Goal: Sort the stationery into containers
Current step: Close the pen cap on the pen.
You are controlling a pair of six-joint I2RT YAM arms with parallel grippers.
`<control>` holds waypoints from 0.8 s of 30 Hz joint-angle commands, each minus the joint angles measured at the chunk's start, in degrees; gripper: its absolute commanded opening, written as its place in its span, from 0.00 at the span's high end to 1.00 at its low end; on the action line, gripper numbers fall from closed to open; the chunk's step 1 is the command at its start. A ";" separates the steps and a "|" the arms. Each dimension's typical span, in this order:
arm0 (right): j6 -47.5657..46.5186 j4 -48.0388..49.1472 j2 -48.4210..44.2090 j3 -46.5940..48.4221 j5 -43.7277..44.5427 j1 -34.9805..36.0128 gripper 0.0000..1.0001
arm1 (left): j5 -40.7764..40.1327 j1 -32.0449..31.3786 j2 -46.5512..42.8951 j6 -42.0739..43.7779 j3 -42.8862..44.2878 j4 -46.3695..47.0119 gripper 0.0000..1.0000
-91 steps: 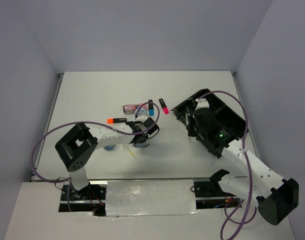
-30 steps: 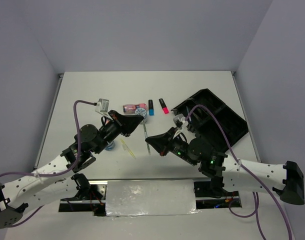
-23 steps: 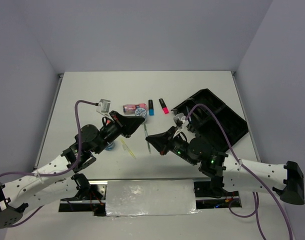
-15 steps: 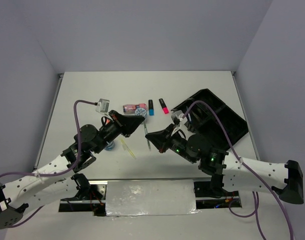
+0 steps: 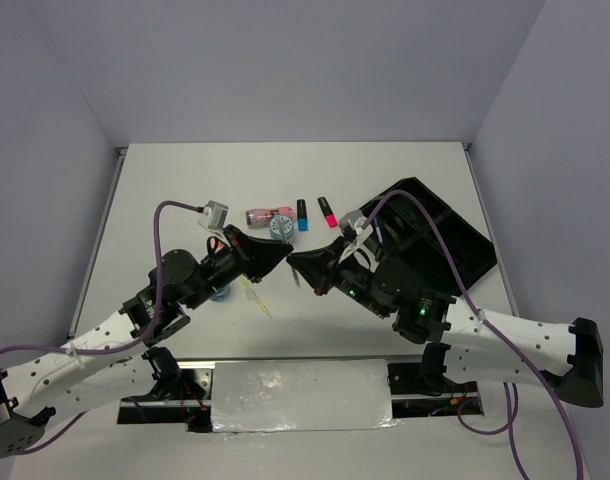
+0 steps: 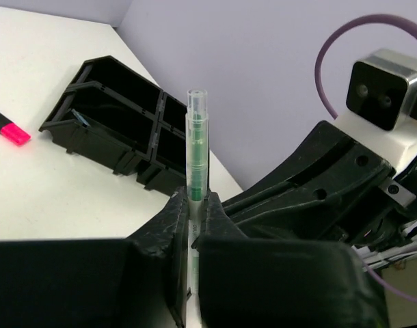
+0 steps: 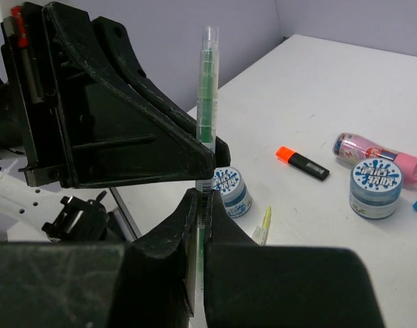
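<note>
You'll find the green pen (image 6: 197, 147) mid-frame in the top view, spanning both arms. The right gripper (image 7: 199, 199) is clamped on it. The left gripper (image 6: 195, 203) sits narrow about it and pinches it. The organiser tray (image 5: 455, 238) lies right of centre.

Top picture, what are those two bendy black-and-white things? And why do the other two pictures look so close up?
They are two robot arms, left arm and right arm, bolted to a table. The top picture looks down from above. The other two come from a little camera on each wrist, so things look close. The left gripper and right gripper meet in the middle, both pinching one clear pen with green inside, like passing it hand to hand. On the table lie a pink tube, a blue-white pot, a blue-ended marker, a pink-ended marker and a black tray with compartments.
</note>
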 commanded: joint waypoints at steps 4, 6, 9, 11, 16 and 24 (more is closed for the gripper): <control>-0.82 4.93 -0.11 0.69 -3.94 -0.16 1.00 | 0.99 0.09 -1.00 4.93 3.44 0.26 1.00; -1.44 5.46 -0.11 -0.19 -7.53 -0.25 0.90 | 3.89 0.01 -1.18 7.57 3.71 1.50 1.00; -0.74 5.46 0.68 -0.63 -12.10 -1.47 0.58 | 10.12 0.09 -1.97 11.09 3.80 4.66 1.00; -0.21 5.81 1.82 -0.54 -14.22 -1.92 0.53 | 12.94 0.01 -2.58 11.88 3.80 7.20 1.00; 0.23 7.57 2.96 0.24 -16.69 -2.01 0.93 | 14.80 0.09 -2.68 11.36 4.15 7.66 1.00; 0.23 7.30 2.26 -0.10 -16.08 -2.10 1.00 | 7.07 0.01 -1.71 13.90 9.59 -0.69 0.22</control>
